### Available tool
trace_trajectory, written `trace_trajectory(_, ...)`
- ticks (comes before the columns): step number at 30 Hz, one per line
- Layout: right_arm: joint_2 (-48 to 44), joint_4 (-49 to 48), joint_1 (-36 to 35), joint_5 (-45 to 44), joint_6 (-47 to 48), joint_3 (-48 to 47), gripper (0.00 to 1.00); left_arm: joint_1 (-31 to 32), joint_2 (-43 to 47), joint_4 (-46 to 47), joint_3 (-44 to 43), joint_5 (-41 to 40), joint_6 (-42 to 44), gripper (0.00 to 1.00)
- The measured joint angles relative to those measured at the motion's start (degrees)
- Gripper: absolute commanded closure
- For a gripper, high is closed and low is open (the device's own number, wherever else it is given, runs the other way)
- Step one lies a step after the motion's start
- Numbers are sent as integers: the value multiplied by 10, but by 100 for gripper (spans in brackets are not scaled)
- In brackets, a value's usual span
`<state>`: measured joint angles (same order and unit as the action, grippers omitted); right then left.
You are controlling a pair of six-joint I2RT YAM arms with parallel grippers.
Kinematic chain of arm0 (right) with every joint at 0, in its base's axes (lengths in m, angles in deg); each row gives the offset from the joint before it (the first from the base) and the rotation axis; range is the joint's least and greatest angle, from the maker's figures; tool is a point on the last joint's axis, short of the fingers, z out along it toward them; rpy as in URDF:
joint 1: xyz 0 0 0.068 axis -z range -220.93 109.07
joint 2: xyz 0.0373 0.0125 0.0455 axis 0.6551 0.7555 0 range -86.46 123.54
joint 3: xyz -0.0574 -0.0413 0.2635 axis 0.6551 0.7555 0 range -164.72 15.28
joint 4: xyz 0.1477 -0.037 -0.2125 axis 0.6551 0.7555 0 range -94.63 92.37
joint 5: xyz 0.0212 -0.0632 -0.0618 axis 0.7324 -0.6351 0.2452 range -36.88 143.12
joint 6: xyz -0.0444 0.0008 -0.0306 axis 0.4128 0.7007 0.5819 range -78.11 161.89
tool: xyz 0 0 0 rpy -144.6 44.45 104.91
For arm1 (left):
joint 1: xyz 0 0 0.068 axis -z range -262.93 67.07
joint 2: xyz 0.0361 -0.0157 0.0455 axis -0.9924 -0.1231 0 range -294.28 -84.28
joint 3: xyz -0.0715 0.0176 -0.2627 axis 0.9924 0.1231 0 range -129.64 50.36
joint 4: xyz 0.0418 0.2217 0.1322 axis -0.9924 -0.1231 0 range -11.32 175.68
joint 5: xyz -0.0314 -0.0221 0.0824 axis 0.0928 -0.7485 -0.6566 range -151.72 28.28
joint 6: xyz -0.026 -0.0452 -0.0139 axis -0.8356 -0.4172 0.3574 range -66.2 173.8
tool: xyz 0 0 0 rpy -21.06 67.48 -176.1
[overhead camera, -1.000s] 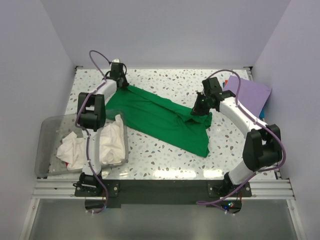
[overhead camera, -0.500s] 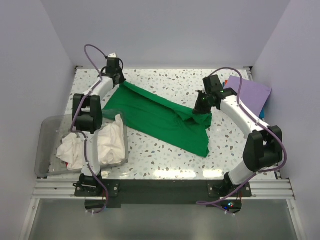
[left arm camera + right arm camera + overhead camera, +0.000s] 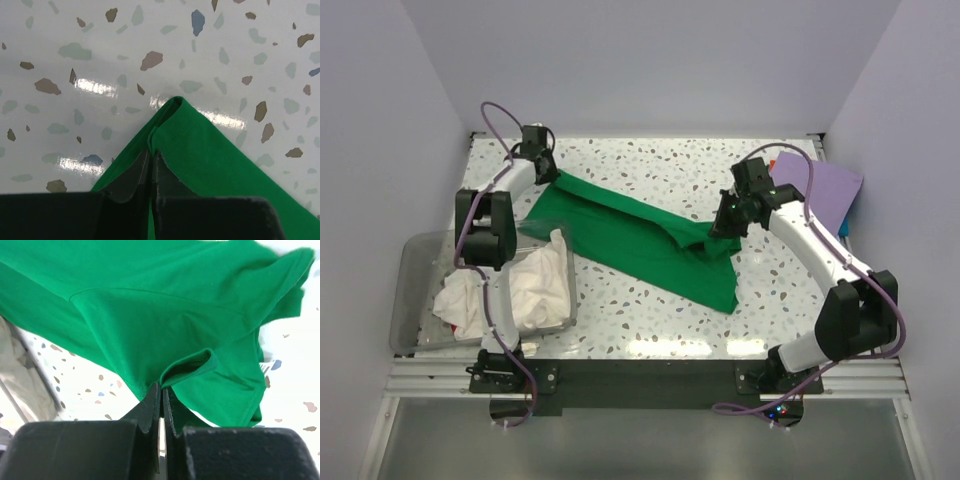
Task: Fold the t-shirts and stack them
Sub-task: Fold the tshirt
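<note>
**Top external view: green shirt pinched at two points, folding not yet finished**

Top external and wrist views agree that the step in hand looks like folding the green t-shirt (image 3: 640,240) lengthwise. It lies as a slanted band across the desk (image 3: 650,165), from near the far-left corner down toward the middle of the near edge, with a bunched ridge at its right end.

The left gripper (image 3: 548,172) has its fingers pressed together on a pointed corner of the cloth, low over the desk; the left wrist view shows the tips (image 3: 151,152) nipping that corner. The left arm is stretched far forward along the left edge.

The right gripper (image 3: 725,222) is likewise closed on a rolled edge of the shirt (image 3: 200,315). Its arm bends in from the right edge, wrist tipped down.

The next move probably calls for releasing the two held points of the cloth.

White t-shirts (image 3: 520,285) sit crumpled in the clear bin (image 3: 410,250) at the near-left corner. A lavender t-shirt (image 3: 820,185) lies at the far-right corner.
</note>
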<state>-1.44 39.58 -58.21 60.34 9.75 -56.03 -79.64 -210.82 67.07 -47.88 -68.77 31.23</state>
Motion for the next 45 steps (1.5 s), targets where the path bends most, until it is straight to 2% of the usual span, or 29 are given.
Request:
trace_trajectory(12, -2, 2, -41, 30, -5, 59, 99, -5, 2, -24, 24, -14, 12, 99)
trace_trajectory(15, -2, 1, -50, 37, -5, 67, 93, -7, 2, -35, 25, -23, 12, 80)
trace_trajectory(16, -2, 2, -54, 42, -4, 70, 91, -8, 2, -38, 25, -26, 13, 67)
trace_trajectory(18, 1, 2, -61, 53, -5, 73, 81, -10, 2, -39, 25, -31, 18, 54)
trace_trajectory(19, 3, 2, -66, 61, -3, 74, 76, -11, 3, -40, 25, -34, 19, 43)
trace_trajectory(21, 10, 1, -77, 78, 2, 74, 58, -14, 4, -41, 25, -38, 24, 34)
trace_trajectory(23, 14, 2, -87, 90, 7, 74, 49, -15, 7, -43, 25, -42, 25, 27)
trace_trajectory(24, 14, 3, -91, 92, 9, 74, 42, -16, 10, -43, 25, -43, 25, 25)
trace_trajectory(27, 14, 17, -93, 81, 17, 62, 39, -16, 23, -43, 25, -42, 27, 22)
trace_trajectory(33, 15, 22, -50, 26, 34, 21, 44, -3, 50, -16, 25, -18, 29, 20)
trace_trajectory(39, 20, -14, 62, -2, 53, 37, 46, 20, 43, 11, 25, 49, 22, 19)
trace_trajectory(45, 56, -64, 100, -14, 65, 54, 46, 20, 9, 28, 25, 89, 15, 19)
